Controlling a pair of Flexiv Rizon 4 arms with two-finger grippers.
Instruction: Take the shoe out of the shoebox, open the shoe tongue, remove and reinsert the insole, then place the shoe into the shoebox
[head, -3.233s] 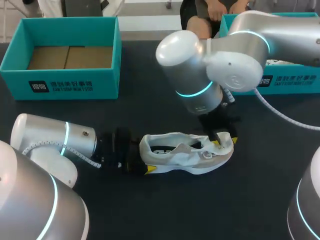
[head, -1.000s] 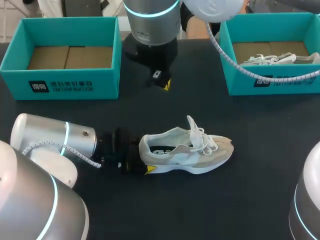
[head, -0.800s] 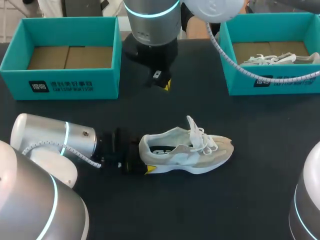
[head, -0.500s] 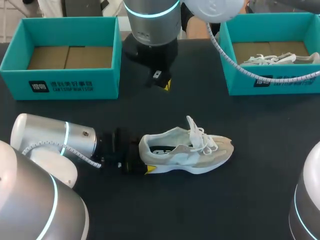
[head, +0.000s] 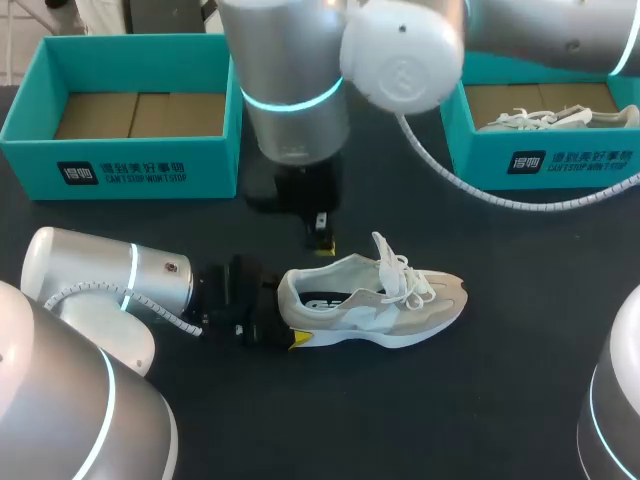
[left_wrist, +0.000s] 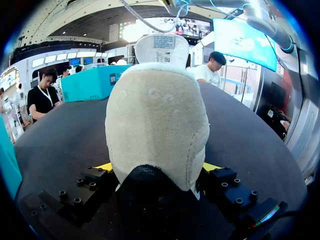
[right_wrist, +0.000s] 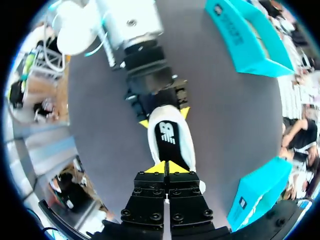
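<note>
Black lettering stands on the front wall of the teal cardboard shoebox (head: 120, 172) at ten o'clock and of the matching shoebox (head: 570, 160) at two o'clock. The label on the white shoe's tongue (left_wrist: 163, 41) is too small to read.

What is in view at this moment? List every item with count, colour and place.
shoe: one, white and beige, upright mid-table, laces loose
left shoebox: one, teal, table's far left, only its cardboard floor showing inside
right shoebox: one, teal, table's far right
second shoe: one, white, inside the right shoebox
table: one, black, under everything
left end effector: one, black with yellow tips, shut on the shoe's heel
right end effector: one, black with yellow tips, shut, above the shoe's opening, holding nothing
</note>
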